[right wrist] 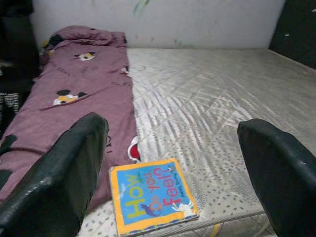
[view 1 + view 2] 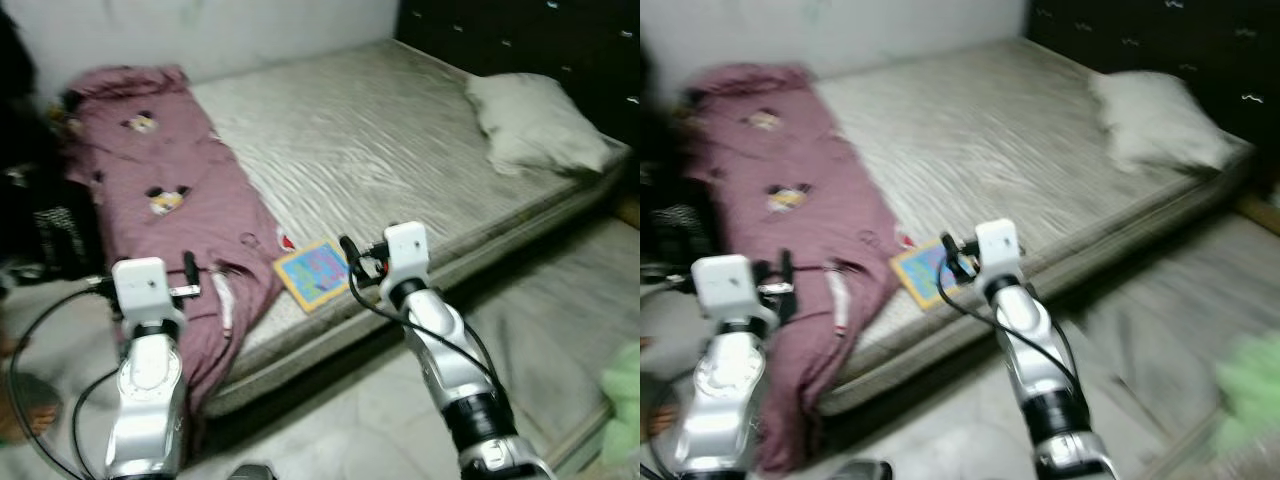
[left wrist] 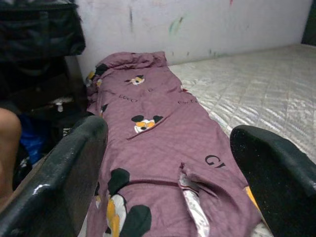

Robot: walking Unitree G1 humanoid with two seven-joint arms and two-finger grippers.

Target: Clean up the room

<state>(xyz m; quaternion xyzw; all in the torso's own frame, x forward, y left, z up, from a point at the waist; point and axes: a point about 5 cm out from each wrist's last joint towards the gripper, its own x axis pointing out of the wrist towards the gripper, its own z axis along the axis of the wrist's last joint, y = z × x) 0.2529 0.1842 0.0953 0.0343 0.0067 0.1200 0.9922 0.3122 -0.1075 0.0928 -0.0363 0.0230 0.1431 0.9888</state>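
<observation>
Both tools, the left tool [image 3: 168, 173] and the right tool [image 1: 170, 168], are spread apart and hold nothing, above the bed [image 2: 400, 140] near a book [image 2: 312, 272] and a purple blanket [image 2: 165, 200] at the frame's lower middle.

1. Blanket [image 2: 170, 200] runs along the bed's [image 2: 400, 140] left edge, spilling over the near left corner.
2. Book [image 2: 312, 273] lies at the near edge, just right of the blanket.
3. Pillow [image 2: 535, 125] sits at the far right corner.
</observation>
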